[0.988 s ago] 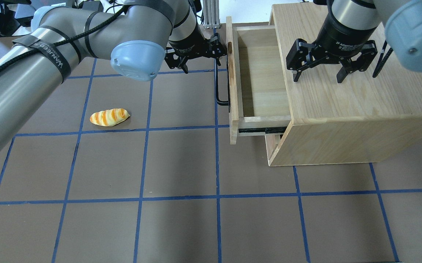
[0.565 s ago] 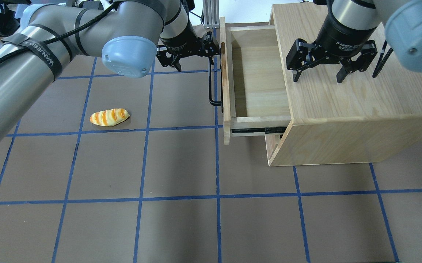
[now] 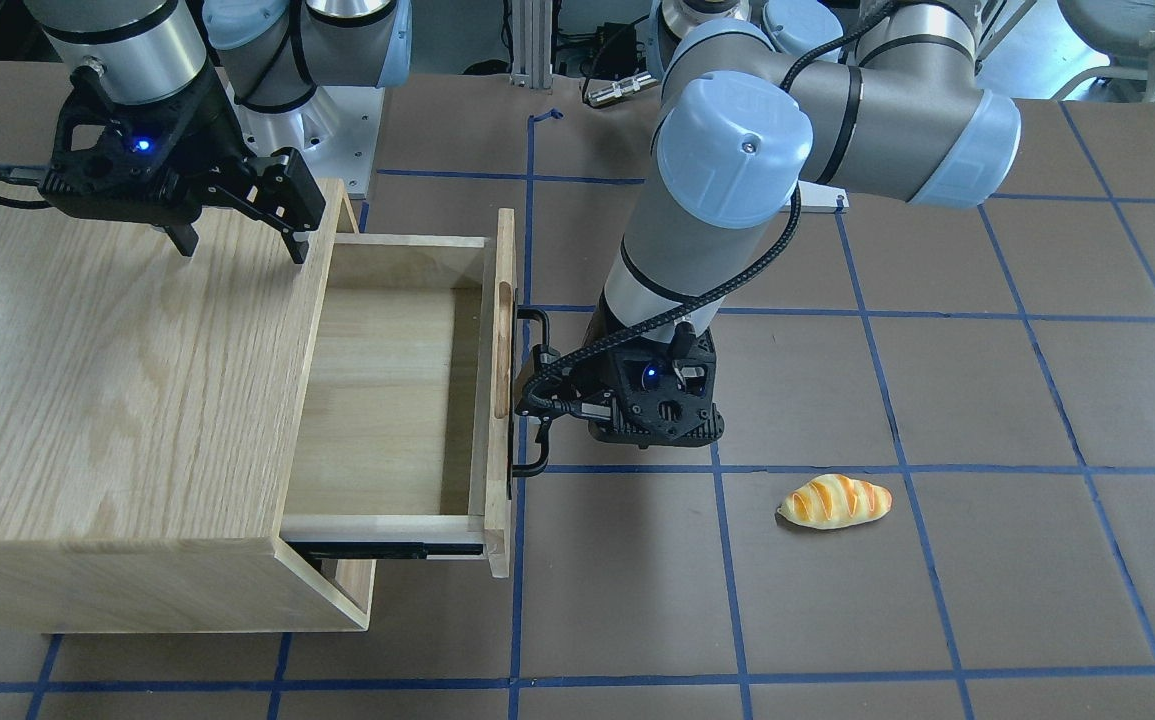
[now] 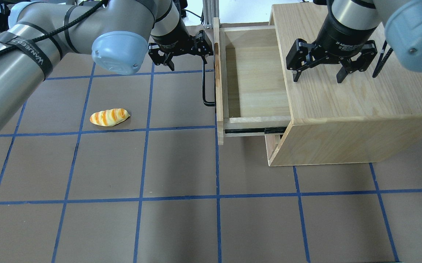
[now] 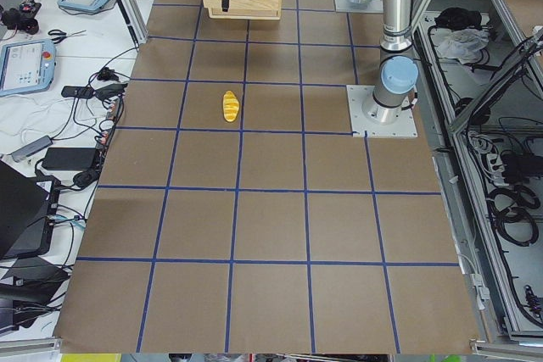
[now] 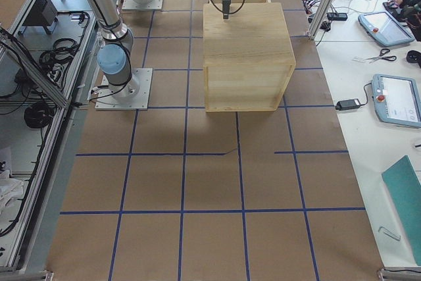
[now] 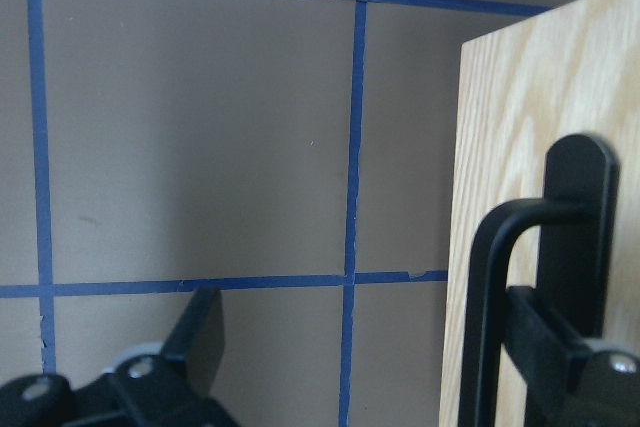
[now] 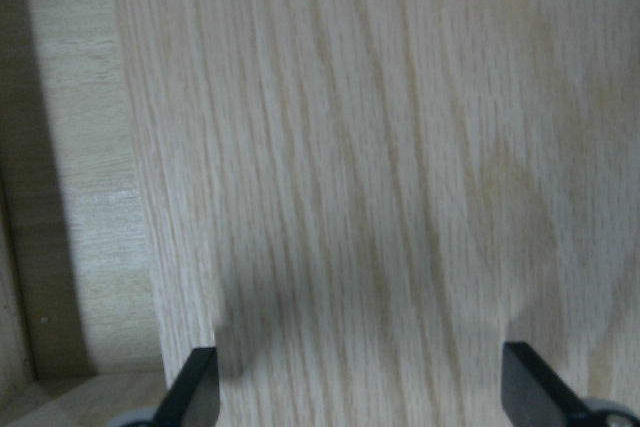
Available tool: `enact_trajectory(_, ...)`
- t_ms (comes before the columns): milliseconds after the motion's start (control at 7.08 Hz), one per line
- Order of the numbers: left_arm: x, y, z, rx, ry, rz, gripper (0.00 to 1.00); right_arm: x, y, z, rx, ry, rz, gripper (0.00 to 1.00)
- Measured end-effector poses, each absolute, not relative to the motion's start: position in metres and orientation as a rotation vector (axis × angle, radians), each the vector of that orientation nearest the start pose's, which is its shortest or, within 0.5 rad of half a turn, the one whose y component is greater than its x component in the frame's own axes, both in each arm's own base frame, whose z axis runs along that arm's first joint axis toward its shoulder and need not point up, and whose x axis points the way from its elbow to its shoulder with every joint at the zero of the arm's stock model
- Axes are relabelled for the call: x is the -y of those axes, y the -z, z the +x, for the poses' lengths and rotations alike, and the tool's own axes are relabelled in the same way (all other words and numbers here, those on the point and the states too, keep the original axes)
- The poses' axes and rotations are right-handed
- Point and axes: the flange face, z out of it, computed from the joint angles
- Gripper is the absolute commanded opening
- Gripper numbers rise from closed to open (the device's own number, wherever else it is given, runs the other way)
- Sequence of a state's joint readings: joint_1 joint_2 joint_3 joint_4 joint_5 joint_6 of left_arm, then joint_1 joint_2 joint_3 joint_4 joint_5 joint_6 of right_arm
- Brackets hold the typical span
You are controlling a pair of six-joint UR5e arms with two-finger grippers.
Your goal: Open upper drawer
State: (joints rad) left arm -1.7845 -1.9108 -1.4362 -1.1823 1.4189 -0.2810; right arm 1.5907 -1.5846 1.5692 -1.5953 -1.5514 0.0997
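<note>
Though open, upper drawer (image 4: 258,76) at left hand (image 4: 188,58)

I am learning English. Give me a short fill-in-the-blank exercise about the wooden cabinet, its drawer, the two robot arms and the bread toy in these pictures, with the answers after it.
1. The light oak upper drawer is pulled out, and inside it is ___.
2. The right end effector hangs over the light wooden cabinet with its fingers ___.
3. The left end effector is at the drawer's long black bar handle, while the orange and yellow striped bread toy lies on the brown ___.

Missing words: empty; open; table.
</note>
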Motion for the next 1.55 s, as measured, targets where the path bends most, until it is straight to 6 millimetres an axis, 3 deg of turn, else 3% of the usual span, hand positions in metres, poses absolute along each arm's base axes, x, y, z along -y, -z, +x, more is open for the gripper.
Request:
enact_trajectory(424,0.587,-0.420,-0.275,-3.320,0.213,-0.087,1.00,0.487,-0.498,0.145,-3.117,0.060,0.124,1.00)
enact_trajectory(706,0.576,-0.458,-0.269,-3.304,0.189,-0.084,1.00,0.487,-0.498,0.145,-3.117,0.060,0.124,1.00)
enact_trajectory(847,0.573,-0.480,-0.257,-3.269,0.199,-0.054,1.00,0.487,-0.498,0.145,-3.118,0.061,0.124,1.00)
enact_trajectory(1271,0.559,-0.522,-0.172,-3.174,0.143,-0.047,1.00,0.487,-0.498,0.145,-3.118,0.061,0.125,1.00)
enact_trajectory(1553,0.538,-0.530,-0.143,-3.125,0.092,-0.082,1.00,0.487,-0.498,0.145,-3.118,0.061,0.124,1.00)
